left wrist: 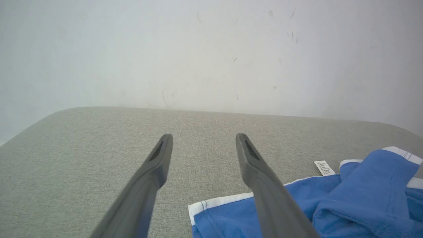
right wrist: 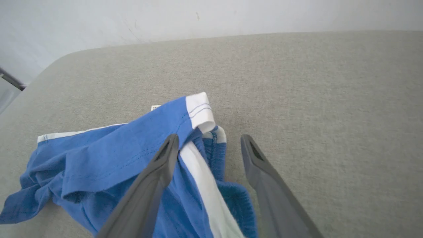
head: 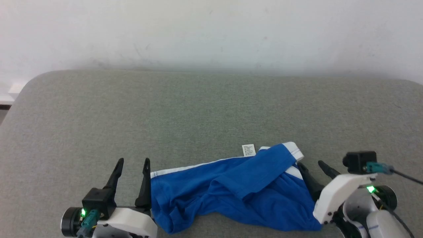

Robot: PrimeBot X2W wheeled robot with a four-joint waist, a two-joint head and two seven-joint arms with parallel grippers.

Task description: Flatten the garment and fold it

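The royal-blue shorts [head: 231, 191] lie crumpled near the front edge of the grey surface, one leg folded over with its white hem [head: 294, 149] turned up and a small white tag [head: 248, 149] sticking out behind. My left gripper [head: 132, 162] stands open just beside the shorts' left white-trimmed edge [left wrist: 214, 203], nothing between its fingers [left wrist: 155, 165]. My right gripper [head: 314, 167] is open at the shorts' right end; in its wrist view the white side stripe [right wrist: 201, 178] and blue waistband cloth [right wrist: 231, 195] lie between its fingers [right wrist: 167, 155]. The tag's lettering is visible.
The grey fabric-covered surface [head: 211, 109] stretches wide behind the shorts, with rounded far corners against a pale wall [head: 211, 29]. A dark bar [right wrist: 11, 80] shows beyond the surface's left corner in the right wrist view.
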